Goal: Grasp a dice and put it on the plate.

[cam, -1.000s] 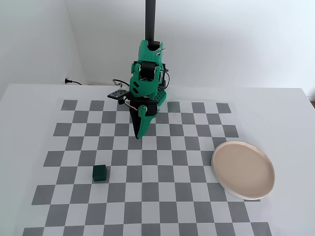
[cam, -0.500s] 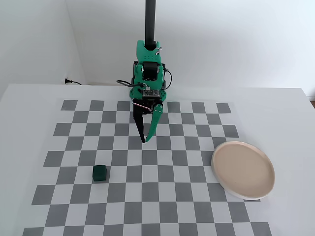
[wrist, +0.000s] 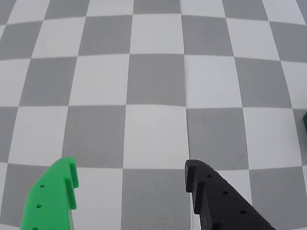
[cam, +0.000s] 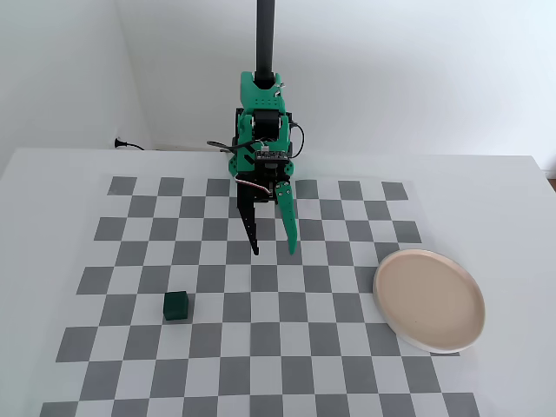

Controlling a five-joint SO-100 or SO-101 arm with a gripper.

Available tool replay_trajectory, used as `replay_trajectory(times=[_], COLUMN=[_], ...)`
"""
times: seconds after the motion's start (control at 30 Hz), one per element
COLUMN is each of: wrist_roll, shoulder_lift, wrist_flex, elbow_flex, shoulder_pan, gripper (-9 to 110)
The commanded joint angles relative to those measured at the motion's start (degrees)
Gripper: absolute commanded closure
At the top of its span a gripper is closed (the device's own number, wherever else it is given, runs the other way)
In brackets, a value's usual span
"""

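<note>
In the fixed view the dice [cam: 177,305] sits on the checkered mat [cam: 261,365] at about eight o'clock from the gripper [cam: 274,252], well apart; the plate [cam: 429,300] lies at four o'clock. The jaws are spread wide and empty (good for approach), so the arm should probably swing to its own right, centre over the cube, then descend squarely.

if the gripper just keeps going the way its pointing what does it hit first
Probably the bare checkered mat. The open gripper points down at empty squares; nothing lies between the fingers in the wrist view. The dice sits off to the left in the fixed view, the plate to the right.
</note>
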Motion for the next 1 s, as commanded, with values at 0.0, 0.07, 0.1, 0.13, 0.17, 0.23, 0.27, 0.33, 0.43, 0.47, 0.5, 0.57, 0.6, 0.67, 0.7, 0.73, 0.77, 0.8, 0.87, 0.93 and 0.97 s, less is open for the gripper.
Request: replay_trajectory(times=[0.0, 0.07, 0.1, 0.13, 0.17, 0.23, 0.27, 0.33, 0.43, 0.47, 0.5, 0.57, 0.6, 0.67, 0.7, 0.73, 0.77, 0.8, 0.87, 0.93, 0.97], wrist_roll=[-0.1, -0.3, -0.3, -0.3, -0.2, 0.6, 1.1, 2.4, 3.2, 3.2, 3.2, 3.2, 3.2, 3.4, 3.5, 3.6, 3.6, 3.4, 2.8, 2.3, 1.9], shoulder_lift=[-1.1, -3.7, -5.4, -7.9, -10.9, -18.2, -22.0, -29.3, -37.6, -39.8, -41.7, -45.2, -46.8, -50.5, -52.4, -54.1, -55.6, -57.1, -59.7, -61.9, -63.0], wrist_flex=[-4.2, -6.3, -7.5, -8.8, -10.3, -13.1, -14.1, -16.1, -17.9, -18.7, -19.4, -20.7, -21.1, -21.2, -21.4, -21.9, -22.7, -23.4, -24.7, -25.0, -25.0], elbow_flex=[-1.8, -2.5, -3.1, -4.0, -5.2, -8.9, -11.2, -16.0, -21.8, -23.1, -24.3, -26.5, -27.5, -30.1, -31.4, -32.4, -33.2, -33.9, -35.2, -37.0, -38.1], shoulder_pan=[-0.2, 0.0, 0.1, 0.2, 0.2, 0.4, 0.6, 1.1, 1.9, 2.3, 2.6, 3.5, 4.0, 5.3, 6.0, 6.8, 7.6, 8.4, 10.3, 12.1, 13.1], gripper=[81, 80, 80, 80, 80, 80, 80, 81, 82, 82, 82, 82, 82, 82, 81, 81, 80, 80, 80, 81, 81])
